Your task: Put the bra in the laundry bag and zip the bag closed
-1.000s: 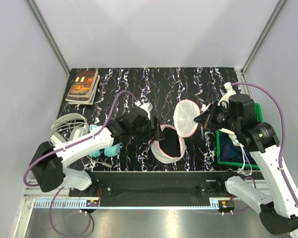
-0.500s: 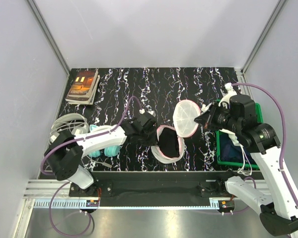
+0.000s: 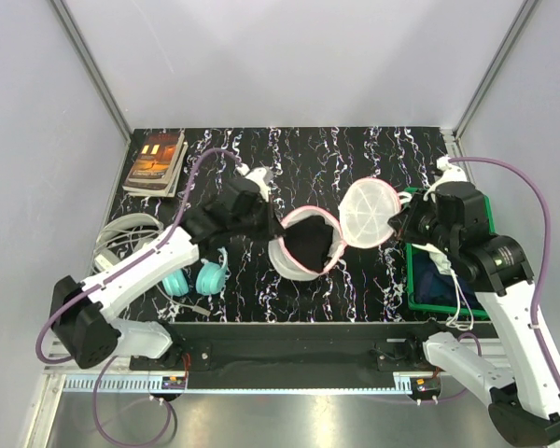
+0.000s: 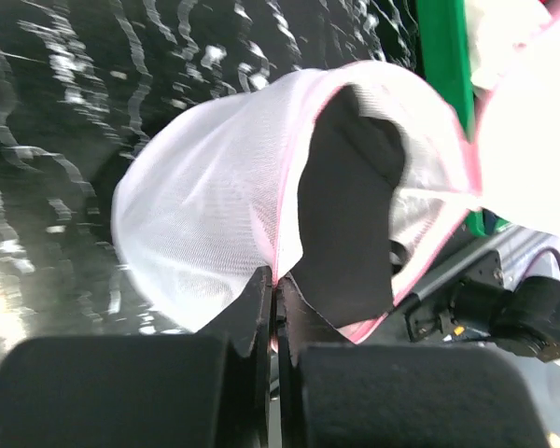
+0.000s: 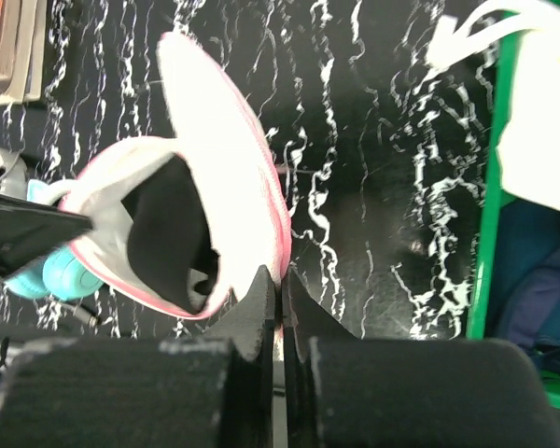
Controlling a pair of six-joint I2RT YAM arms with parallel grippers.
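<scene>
From above, the bra (image 3: 310, 245) sits inside one half of the bag (image 3: 294, 266), which lies tilted on the table (image 3: 289, 159) between my two arms. The bag's other half stands open beside it, toward the green bin (image 3: 413, 280). My left gripper (image 3: 271, 231) is pinched on the pink rim of the half that holds the bra. My right gripper (image 3: 399, 224) is pinched on the edge of the open half. I judge the loading step done, or nearly so; bringing the halves together is the step in hand, and the zip comes after.

In my left wrist view, the left gripper (image 4: 275, 291) has its jaws fully together with the pink trim of the bag (image 4: 205, 205) caught between them. The bra (image 4: 345, 215) lies just past my fingertips, inside the mesh. Its lower edge seems to lap over the rim.

In my right wrist view, the right gripper (image 5: 282, 285) is clamped tight on the rim of the bag (image 5: 229, 159), at the upright half. The bra (image 5: 168, 233) is off to the left in the other half, apart from these fingers.

Next I need to fold the upright half over the bra without trapping fabric in the seam. Then I must find the zip pull, which I cannot make out in any view.
</scene>
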